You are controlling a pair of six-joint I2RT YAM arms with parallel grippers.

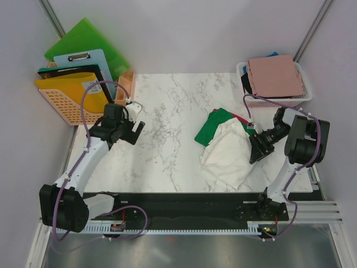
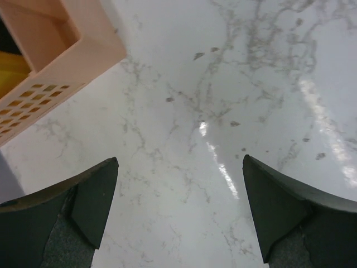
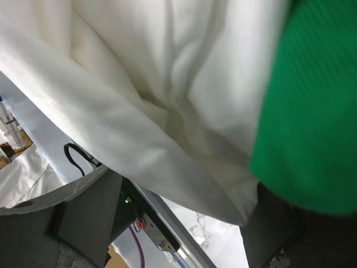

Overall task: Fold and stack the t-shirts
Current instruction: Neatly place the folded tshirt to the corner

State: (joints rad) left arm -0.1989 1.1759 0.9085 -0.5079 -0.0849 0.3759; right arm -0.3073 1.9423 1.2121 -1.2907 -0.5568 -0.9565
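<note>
Right gripper [image 1: 255, 147] tilted, seemingly against cream-white t-shirt [image 1: 226, 157]

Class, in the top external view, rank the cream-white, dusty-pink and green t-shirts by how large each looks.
Largest: cream-white t-shirt, crumpled.
Middle: dusty-pink t-shirt, lying flat.
Smallest: green t-shirt, partly hidden under the cream-white one.

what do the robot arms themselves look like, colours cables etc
The left arm and right arm both have slim white links with bulky black joint housings. A thin purple cable loops along each. The left end effector and right end effector are black, each with two broad, wedge-shaped dark grey fingers.
</note>
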